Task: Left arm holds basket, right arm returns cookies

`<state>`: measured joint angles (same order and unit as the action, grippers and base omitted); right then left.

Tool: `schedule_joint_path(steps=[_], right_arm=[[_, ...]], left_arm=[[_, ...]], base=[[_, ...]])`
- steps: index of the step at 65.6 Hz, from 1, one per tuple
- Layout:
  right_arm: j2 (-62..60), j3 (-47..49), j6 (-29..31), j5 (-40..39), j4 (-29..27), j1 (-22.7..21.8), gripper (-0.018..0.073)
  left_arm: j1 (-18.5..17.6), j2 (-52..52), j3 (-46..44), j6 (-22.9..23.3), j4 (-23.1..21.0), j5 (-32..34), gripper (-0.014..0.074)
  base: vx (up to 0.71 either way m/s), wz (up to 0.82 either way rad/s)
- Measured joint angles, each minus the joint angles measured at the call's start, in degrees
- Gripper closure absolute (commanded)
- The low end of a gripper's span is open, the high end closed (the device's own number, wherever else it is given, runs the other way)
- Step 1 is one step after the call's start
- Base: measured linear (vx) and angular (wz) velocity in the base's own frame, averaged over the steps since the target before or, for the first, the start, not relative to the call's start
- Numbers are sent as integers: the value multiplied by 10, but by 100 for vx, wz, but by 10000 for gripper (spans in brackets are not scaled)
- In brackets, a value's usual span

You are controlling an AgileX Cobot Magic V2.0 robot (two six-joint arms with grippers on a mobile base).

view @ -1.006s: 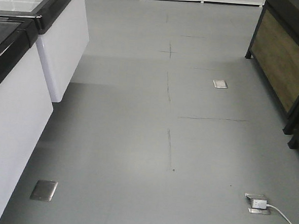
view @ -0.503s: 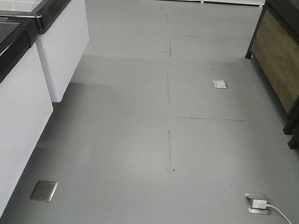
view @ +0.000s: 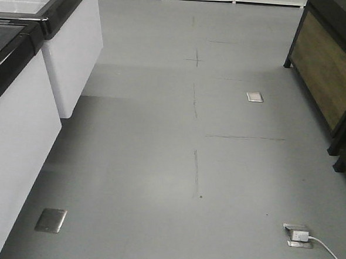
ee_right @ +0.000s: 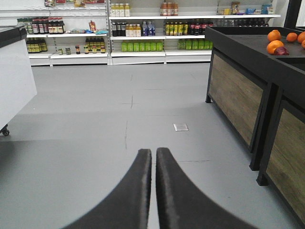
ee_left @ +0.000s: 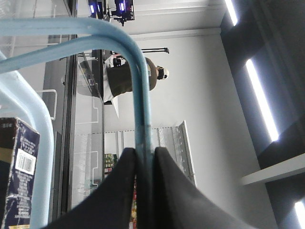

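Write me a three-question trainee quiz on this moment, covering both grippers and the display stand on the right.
1. True or false: the fingers of the left gripper are shut on the basket handle.
2. Multiple choice: in the right wrist view, what lies on top of the dark display stand? A) oranges B) bread loaves C) a shopping basket
3. Fill in: the right gripper is shut and holds ____.

Key: 1 true. 2 A, the oranges. 3 nothing.
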<state>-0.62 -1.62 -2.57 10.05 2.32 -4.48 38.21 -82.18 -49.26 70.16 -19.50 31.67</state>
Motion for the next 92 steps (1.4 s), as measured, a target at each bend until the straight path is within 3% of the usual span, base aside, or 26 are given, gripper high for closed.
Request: schedule_joint_path(steps=[30,50,67,92], right_arm=[[0,0,0,0,0,0,568],[0,0,0,0,0,0,568],[0,0,0,0,0,0,568],[0,0,0,0,0,0,568]], left_arm=[[0,-1,-1,24,17,7,601],[0,-5,1,94,83,35,601],[-4,4,1,148,106,47,601],[-45,6,1,218,120,103,601]], base=[[0,0],[0,0],[0,0],[0,0]])
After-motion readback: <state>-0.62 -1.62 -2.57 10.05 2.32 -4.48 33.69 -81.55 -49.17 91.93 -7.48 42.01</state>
